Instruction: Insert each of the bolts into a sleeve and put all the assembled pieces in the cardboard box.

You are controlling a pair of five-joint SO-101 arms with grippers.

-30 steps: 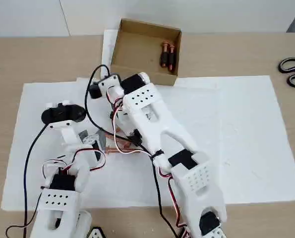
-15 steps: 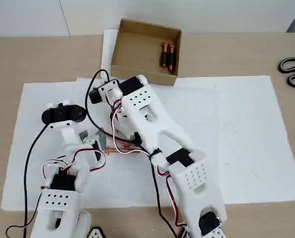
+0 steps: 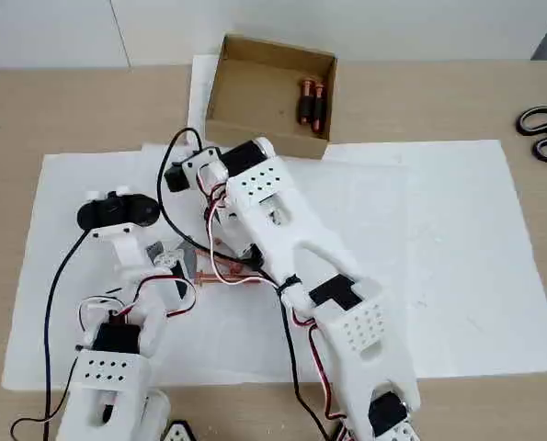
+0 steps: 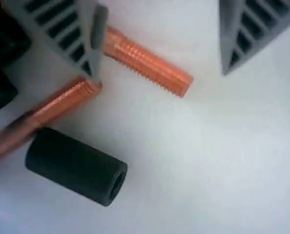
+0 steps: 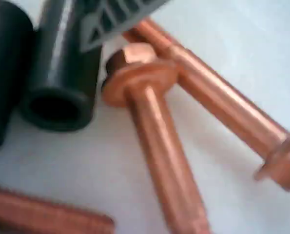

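The right arm [image 3: 282,220] has edged left over the bolts [image 5: 159,141].

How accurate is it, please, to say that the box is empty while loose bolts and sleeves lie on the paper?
Not quite: the box is not empty. The high view shows two pieces lying in it. Loose bolts and sleeves do lie on the paper.

An open brown cardboard box [image 3: 255,92] sits at the back of the light wooden tabletop [image 3: 62,110]. Inside, against its right wall, two copper bolts in black sleeves [image 3: 311,101] lie side by side. In front of the box spreads a white paper sheet [image 3: 438,257] carrying loose copper bolts [image 3: 241,279]. Black-handled metal scissors [image 3: 544,129] lie far right of the box.
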